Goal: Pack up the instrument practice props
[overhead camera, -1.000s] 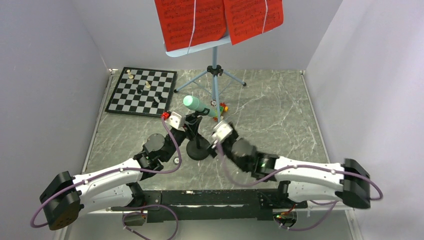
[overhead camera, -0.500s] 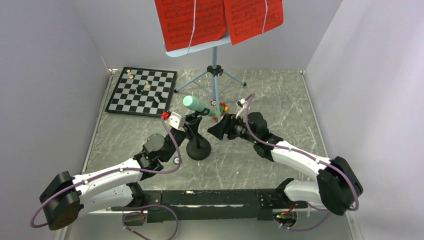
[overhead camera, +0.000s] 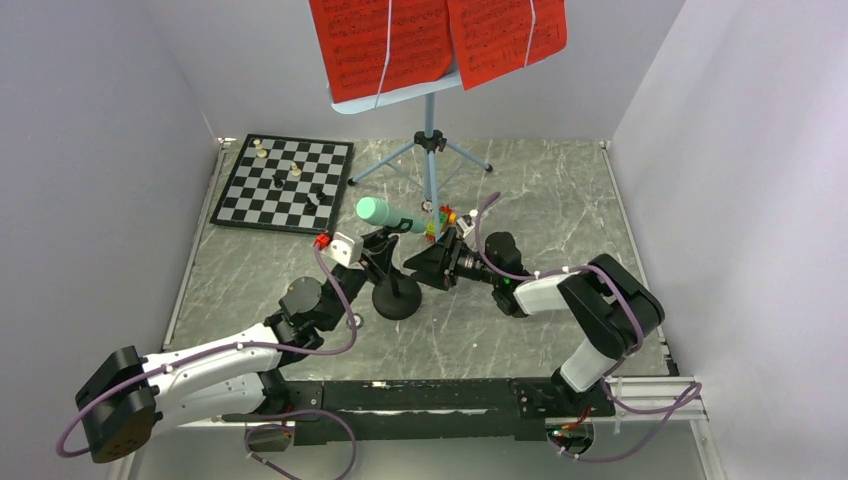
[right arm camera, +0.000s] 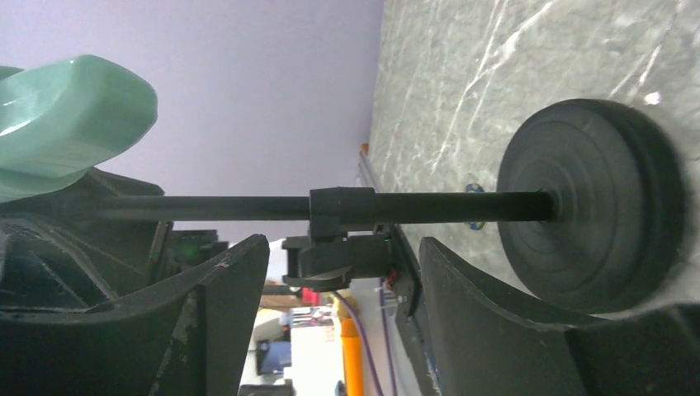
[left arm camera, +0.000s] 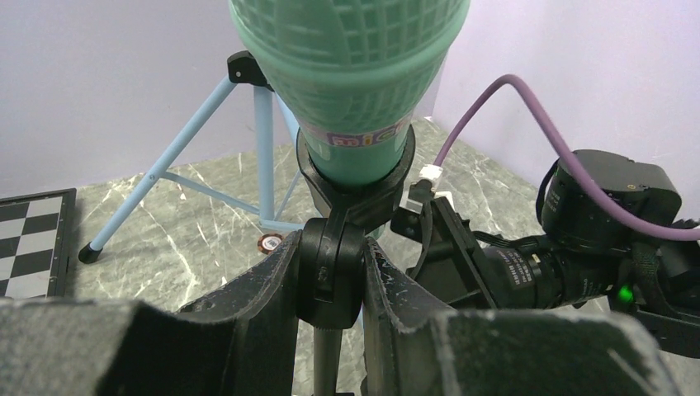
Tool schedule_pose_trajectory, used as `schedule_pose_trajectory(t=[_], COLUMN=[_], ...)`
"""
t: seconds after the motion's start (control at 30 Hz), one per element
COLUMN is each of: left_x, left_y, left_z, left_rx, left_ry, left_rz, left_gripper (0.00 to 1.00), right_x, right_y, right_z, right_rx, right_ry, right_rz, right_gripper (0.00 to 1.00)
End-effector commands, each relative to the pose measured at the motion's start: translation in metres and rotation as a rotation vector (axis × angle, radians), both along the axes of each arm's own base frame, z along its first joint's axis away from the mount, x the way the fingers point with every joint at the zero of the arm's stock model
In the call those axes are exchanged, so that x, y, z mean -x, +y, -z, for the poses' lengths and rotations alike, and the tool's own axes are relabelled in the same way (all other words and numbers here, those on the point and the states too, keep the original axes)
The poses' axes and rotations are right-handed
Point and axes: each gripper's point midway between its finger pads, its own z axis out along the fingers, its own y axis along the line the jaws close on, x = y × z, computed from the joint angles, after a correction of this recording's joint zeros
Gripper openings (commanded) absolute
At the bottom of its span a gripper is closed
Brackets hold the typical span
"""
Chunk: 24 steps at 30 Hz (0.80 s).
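Note:
The mint-green toy microphone (overhead camera: 377, 212) (left arm camera: 347, 74) sits in the clip of the small black mic stand (overhead camera: 396, 298), whose round base rests on the marble table. My left gripper (overhead camera: 374, 256) (left arm camera: 330, 276) is shut on the stand's black swivel joint just under the microphone. Turned sideways, my right gripper (overhead camera: 418, 268) (right arm camera: 342, 247) is open right beside the stand's pole (right arm camera: 248, 207), not touching it; the base (right arm camera: 590, 206) is to the right. Red sheet-music pages (overhead camera: 385, 45) lie on the light blue music stand (overhead camera: 430, 150) at the back.
A black-and-white chessboard (overhead camera: 285, 182) with pieces lies at the back left. A small multicoloured block toy (overhead camera: 441, 217) sits by the music stand's tripod legs (left arm camera: 165, 161), just behind my right wrist. Grey walls enclose the table on three sides.
My right arm swung forward and in, turned its wrist sideways and brought its open jaws, now slightly narrower, up to the stand's pole. The microphone and the left gripper shifted slightly left.

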Motion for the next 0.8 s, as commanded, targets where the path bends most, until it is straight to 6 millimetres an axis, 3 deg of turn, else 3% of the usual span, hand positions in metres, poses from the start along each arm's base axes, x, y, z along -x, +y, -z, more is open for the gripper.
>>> schedule_pose_trajectory(t=[0.0,0.27,0.53,0.77], left_x=[-0.001,-0.002,-0.001,-0.001], left_y=[0.005,0.002,0.004,0.005], left_z=[0.027,0.028,0.029,0.03], left_rx=[-0.067,-0.082,-0.085,-0.091], left_ry=[0.044,0.042,0.042,0.042], left_rz=[-0.033,-0.032,-0.039,-0.049], left_gripper=[0.0,0.0,0.0,0.0], right_x=[0.008,0.011,0.012,0.015], right_y=[0.006,0.021,0.024,0.029], right_z=[-0.039,-0.044,-0.034,-0.041], right_rx=[-0.173,-0.186,-0.181,-0.182], right_ry=[-0.038,-0.041,-0.01,-0.03], right_rz=[-0.066,-0.136,-0.142,-0.177], right_gripper=[0.7,0.61,0.53,0.47])
